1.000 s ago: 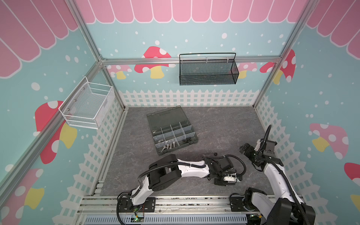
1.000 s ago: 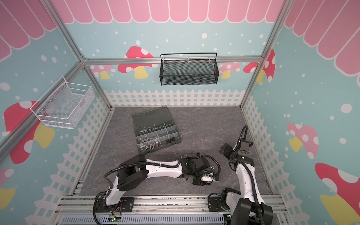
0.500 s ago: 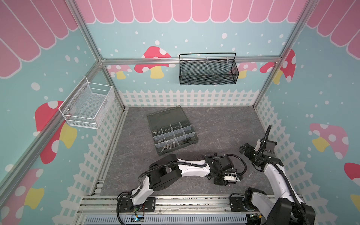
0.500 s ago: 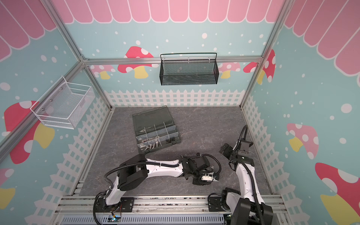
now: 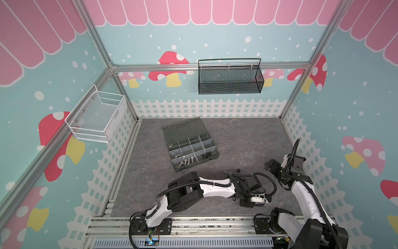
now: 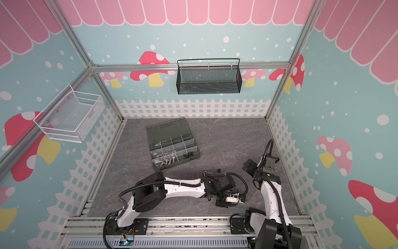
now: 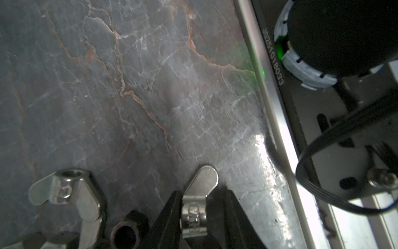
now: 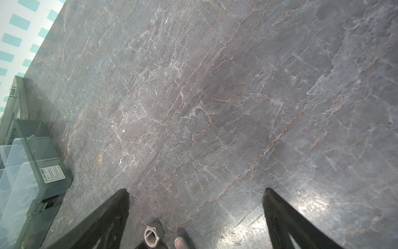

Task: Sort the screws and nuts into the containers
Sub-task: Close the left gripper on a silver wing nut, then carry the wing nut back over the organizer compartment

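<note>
Box is sitting on the floor a bit left of centre, screws lying in its front-left compartment, a loose nut lying off its front-right corner. Near the front rail a wing nut is sitting between the jaws of the left gripper, a second wing nut lying right beside it.

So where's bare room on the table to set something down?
Free: the stretch from the organizer box to the right fence, and the strip between box and left fence. Crowded: the front, where the left arm, right arm and loose nuts sit.
</note>
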`<act>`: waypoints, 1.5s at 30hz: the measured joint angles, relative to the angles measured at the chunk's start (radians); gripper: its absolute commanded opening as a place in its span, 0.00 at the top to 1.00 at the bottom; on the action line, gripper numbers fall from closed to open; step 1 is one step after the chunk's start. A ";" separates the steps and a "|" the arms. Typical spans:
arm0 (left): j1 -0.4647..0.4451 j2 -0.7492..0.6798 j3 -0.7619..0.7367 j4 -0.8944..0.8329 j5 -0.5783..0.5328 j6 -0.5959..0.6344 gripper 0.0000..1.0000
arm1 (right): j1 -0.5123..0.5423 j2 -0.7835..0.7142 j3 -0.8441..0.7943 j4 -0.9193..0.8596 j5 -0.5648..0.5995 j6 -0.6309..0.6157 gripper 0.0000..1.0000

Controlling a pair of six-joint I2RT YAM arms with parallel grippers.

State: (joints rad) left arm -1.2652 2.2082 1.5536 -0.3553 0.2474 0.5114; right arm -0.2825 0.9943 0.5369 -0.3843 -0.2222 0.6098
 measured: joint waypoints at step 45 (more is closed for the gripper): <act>0.529 -0.867 -0.624 0.111 -0.489 -0.667 1.00 | 0.152 -0.194 0.081 -0.081 0.000 -0.122 0.02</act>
State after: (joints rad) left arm -0.7361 1.3407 0.9298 -0.2443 -0.2417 -0.1555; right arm -0.1307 0.8001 0.6178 -0.4652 -0.2226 0.4877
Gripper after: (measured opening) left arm 0.128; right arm 0.980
